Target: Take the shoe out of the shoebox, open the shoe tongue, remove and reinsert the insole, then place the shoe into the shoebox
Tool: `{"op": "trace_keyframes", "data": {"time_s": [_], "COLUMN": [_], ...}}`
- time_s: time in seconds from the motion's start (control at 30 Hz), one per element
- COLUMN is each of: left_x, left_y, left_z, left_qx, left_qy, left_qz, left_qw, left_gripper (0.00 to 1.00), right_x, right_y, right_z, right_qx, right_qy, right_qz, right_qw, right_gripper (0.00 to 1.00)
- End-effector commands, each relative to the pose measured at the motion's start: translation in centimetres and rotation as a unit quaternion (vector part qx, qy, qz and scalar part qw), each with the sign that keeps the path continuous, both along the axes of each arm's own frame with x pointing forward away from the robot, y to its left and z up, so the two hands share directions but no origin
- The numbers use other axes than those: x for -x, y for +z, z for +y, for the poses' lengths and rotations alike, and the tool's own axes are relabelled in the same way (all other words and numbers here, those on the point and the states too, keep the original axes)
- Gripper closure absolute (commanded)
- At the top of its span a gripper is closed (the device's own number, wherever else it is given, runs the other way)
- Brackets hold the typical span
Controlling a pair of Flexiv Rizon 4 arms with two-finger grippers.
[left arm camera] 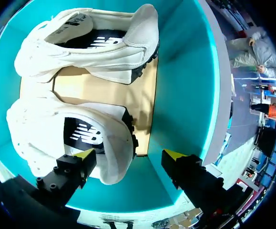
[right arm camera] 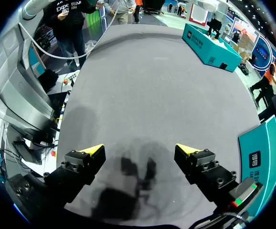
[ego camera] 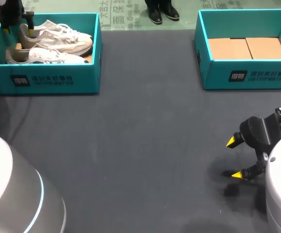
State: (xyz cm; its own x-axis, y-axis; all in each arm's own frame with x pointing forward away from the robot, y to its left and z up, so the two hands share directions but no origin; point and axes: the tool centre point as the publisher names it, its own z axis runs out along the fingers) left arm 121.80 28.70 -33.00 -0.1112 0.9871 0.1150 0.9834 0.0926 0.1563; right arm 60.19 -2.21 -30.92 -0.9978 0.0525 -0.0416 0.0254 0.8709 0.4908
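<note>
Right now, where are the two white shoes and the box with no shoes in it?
back shoe (ego camera: 66,34): head view, on its laces.
front shoe (ego camera: 48,56): head view, on its white side.
box without shoes (ego camera: 215,75): head view, on its teal front wall.

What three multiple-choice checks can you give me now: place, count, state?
1. Where is the left hand?
A. Over the box holding the shoes.
B. Over the empty box.
C. Over bare table.
2. How many shoes lie in that box?
A. One.
B. Two.
C. Three.
3. What state is the right hand in?
A. Shut on a shoe.
B. Shut on an insole.
C. Open, holding nothing.
Answers: 1 A, its fingers sit at a shoe's heel inside the box; 2 B, two white shoes lie side by side; 3 C, its fingers stand apart with nothing between them.
</note>
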Motion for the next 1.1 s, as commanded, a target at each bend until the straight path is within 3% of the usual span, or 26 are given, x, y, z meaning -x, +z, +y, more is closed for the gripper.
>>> {"op": "trace_keyframes", "data": {"time_s": [0.03,0.4,0.67,1.03,1.1], "left_x": [1.3,3.7,6.5,11.8,11.8], "left_y": [1.6,7.6,11.2,12.8,12.8], "left_z": [-0.1,-1.2,-1.5,-1.2,-1.2], "left_qx": [0.003,0.05,0.045,0.025,0.025], "left_qy": [0.001,-0.011,-0.019,-0.006,-0.006], "left_qz": [-0.008,-0.026,-0.014,0.031,0.031], "left_qw": [1.0,0.998,0.999,0.999,0.999], "left_gripper": [0.0,0.0,0.0,0.0,0.0], "right_x": [0.3,0.3,0.3,0.3,0.3], "right_y": [0.1,0.1,0.1,0.1,0.1], "right_z": [0.0,0.0,0.0,0.0,0.0], "right_qx": [0.001,0.001,0.001,0.001,0.001], "right_qy": [-0.001,-0.001,-0.001,-0.001,-0.001], "right_qz": [-0.002,-0.002,-0.002,-0.002,-0.002], "right_qw": [1.0,1.0,1.0,1.0,1.0], "right_gripper": [0.0,0.0,0.0,0.0,0.0]}}
